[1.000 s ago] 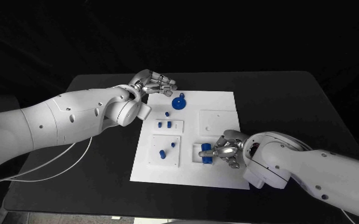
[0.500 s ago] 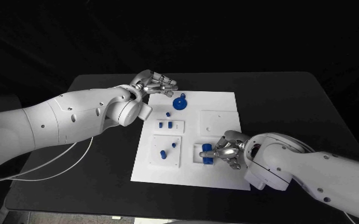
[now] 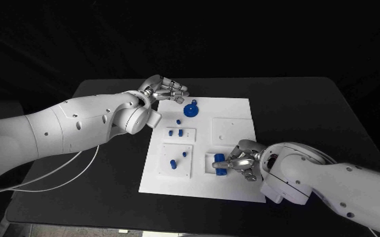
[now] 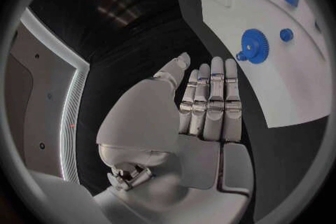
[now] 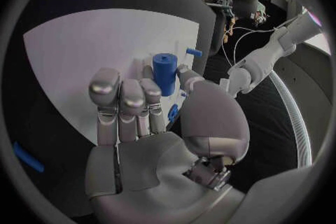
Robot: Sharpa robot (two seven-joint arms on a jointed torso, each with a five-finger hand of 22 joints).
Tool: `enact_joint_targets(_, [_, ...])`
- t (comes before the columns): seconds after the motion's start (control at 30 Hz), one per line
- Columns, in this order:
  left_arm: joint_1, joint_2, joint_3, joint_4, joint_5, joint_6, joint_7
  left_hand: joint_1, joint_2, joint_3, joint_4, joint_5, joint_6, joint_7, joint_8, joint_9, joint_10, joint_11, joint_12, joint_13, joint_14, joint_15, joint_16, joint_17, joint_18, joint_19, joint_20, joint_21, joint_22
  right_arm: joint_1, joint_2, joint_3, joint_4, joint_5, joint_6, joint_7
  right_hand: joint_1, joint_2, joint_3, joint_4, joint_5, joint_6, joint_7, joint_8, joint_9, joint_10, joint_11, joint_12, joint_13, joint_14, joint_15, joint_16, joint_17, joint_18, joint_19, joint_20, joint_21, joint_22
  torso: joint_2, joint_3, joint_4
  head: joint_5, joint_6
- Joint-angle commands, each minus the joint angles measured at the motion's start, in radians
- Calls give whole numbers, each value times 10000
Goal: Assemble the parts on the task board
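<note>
The white task board lies mid-table. My right hand is over its near right part, thumb and fingers pinching a blue cylinder that lies on its side in a small square plate; the right wrist view shows the cylinder between the thumb and the fingertips. My left hand hovers by the board's far left corner with straight fingers and holds nothing. A blue gear lies just beyond that hand, a small blue peg beside it.
Two short blue pieces stand in a small plate at the board's left. A larger plate nearer me carries a peg and an oblong blue piece. A bare square plate sits at the right. Black table surrounds the board.
My right hand with the cylinder has stayed in place. My left hand has stayed in place.
</note>
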State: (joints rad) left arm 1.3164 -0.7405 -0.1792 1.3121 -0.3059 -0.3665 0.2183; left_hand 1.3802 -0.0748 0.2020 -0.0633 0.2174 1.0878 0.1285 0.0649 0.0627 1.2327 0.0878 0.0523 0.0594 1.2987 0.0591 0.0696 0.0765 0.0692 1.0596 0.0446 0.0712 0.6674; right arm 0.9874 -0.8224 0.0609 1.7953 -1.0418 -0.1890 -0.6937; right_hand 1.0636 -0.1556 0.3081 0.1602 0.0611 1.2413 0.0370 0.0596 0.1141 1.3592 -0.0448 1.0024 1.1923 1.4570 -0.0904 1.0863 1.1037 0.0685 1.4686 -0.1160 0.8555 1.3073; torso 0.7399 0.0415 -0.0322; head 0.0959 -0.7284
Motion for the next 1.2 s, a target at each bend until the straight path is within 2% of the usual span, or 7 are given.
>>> enact_joint_targets(0.03, [7, 9, 6, 27, 47, 127, 23, 70, 16, -4, 63, 47, -42, -8, -26, -5, -30, 17, 58, -2, -30, 70, -34, 10, -122, 87, 16, -12, -9, 11, 24, -5, 54, -38, 192, -6, 31, -25, 9, 31, -1, 32, 21, 45, -1, -19, 9, -32, -7, 19, -51, -2, 16, -90, 569, -19, 43, 1008, 5, -3, 5, 11, -21])
enact_joint_targets(0.47, [8, -6, 5, 32, 47, 144, -20, 65, 6, -11, 93, 46, -43, -7, -29, -6, -34, 19, 57, -3, -29, 71, -33, 12, -125, 101, 18, -9, -79, 146, 156, -5, 64, -107, 167, -18, -19, -156, -96, 195, -35, 29, 19, 46, -5, -23, 8, -42, -19, 18, -57, -1, 28, -84, 567, -26, 71, 1008, 1, -9, -1, 94, -35])
enact_joint_targets(0.6, [8, -3, 5, 33, 47, 146, -26, 65, 6, -11, 93, 46, -43, -7, -29, -6, -34, 19, 57, -3, -29, 71, -33, 12, -125, 101, 18, -9, -79, 189, 213, -5, 44, -149, 208, -26, 96, -153, -785, 423, 128, -1, 22, 46, 8, -39, 12, -51, -23, 11, -65, -32, 13, -76, 564, -32, 25, 993, 1, -9, 2, 111, -39])
enact_joint_targets(1.03, [9, 8, 5, 38, 46, 135, -59, 51, -3, -19, 125, 45, -83, 2, -32, -7, -50, 26, 57, -3, -34, 74, -34, 13, -127, 108, 22, -13, -122, 252, 298, -5, -118, -382, 651, -208, 135, -405, -2255, 1275, -86, -200, 62, 47, 19, -169, 34, -189, -81, -22, -104, -216, -92, -46, 555, -75, -130, 960, 1, -2, -1, 146, -55])
enact_joint_targets(1.1, [9, 9, 5, 38, 46, 136, -65, 51, -3, -19, 125, 45, -83, 2, -32, -7, -50, 26, 57, -3, -34, 74, -34, 13, -127, 108, 22, -13, -122, 254, 300, -5, -133, -397, 695, -223, 150, -132, -2794, 1230, -34, -216, 67, 48, 23, -174, 39, -197, -84, -13, -98, -237, -96, -46, 557, -68, -152, 959, 4, 1, 1, 136, -44])
enact_joint_targets(1.17, [9, 10, 5, 36, 45, 135, -79, 51, -3, -19, 125, 45, -83, 2, -32, -7, -50, 26, 57, -3, -34, 74, -34, 13, -127, 108, 22, -13, -122, 255, 303, -5, -145, -416, 715, -236, 132, 648, -3857, 503, 778, -228, 87, 42, 53, -175, 18, -191, -93, -9, -78, -242, -85, -41, 561, -61, -152, 970, 6, 4, -3, 113, -29])
enact_joint_targets(1.2, [9, 11, 5, 36, 45, 132, -85, 59, -11, -18, 141, 46, -115, 10, -32, -8, -56, 30, 57, -3, -39, 76, -34, 14, -126, 114, 24, -14, -164, 255, 302, -5, -148, -423, 721, -239, 88, 968, -4176, 104, 879, -217, 76, 46, 66, -166, 27, -182, -98, -6, -80, -241, -81, -42, 562, -55, -146, 974, 8, 6, -4, 104, -29])
